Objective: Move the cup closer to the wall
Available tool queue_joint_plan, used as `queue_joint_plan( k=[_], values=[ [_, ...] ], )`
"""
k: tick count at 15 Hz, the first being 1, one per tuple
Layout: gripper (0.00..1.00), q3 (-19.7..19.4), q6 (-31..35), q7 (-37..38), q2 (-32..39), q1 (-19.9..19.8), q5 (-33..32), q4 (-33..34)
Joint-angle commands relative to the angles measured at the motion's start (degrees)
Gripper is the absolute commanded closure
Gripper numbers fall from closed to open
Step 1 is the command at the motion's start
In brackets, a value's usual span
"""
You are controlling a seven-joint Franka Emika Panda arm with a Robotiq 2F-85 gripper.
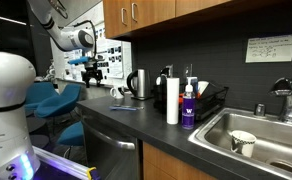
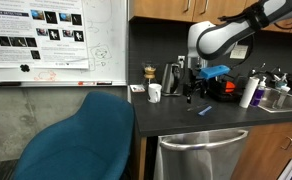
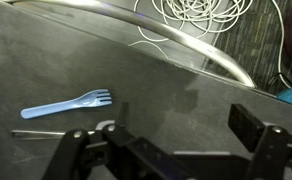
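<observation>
The small white mug (image 2: 154, 93) stands on the dark counter near its end, beside the steel kettle (image 2: 172, 77). It also shows small in an exterior view (image 1: 119, 91), left of the kettle (image 1: 138, 84). The dark grey backsplash wall (image 1: 206, 50) with a white notice sheet (image 1: 270, 48) runs behind the counter. My gripper (image 2: 192, 93) hangs just above the counter, a little to the right of the mug and apart from it. In the wrist view the gripper (image 3: 171, 140) is open and empty over the counter. The mug is out of the wrist view.
A blue plastic fork (image 3: 71, 103) lies on the counter near the gripper, also seen in an exterior view (image 2: 204, 109). A paper towel roll (image 1: 172, 100), a purple bottle (image 1: 189, 105) and a dish rack (image 1: 211, 98) stand toward the sink (image 1: 276, 125), which holds a handleless white cup (image 1: 243, 142). A blue chair (image 2: 81, 135) stands past the counter's end.
</observation>
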Motion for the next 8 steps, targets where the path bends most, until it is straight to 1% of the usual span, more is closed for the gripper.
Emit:
queue_joint_plan(
  k=[1, 8],
  values=[
    [0.0, 1.08, -1.23, -2.66, -6.52, -1.39, 0.72, -4.69],
    [0.0, 2.1, -3.13, -3.75, -15.78, -1.48, 0.93, -11.56]
  ],
)
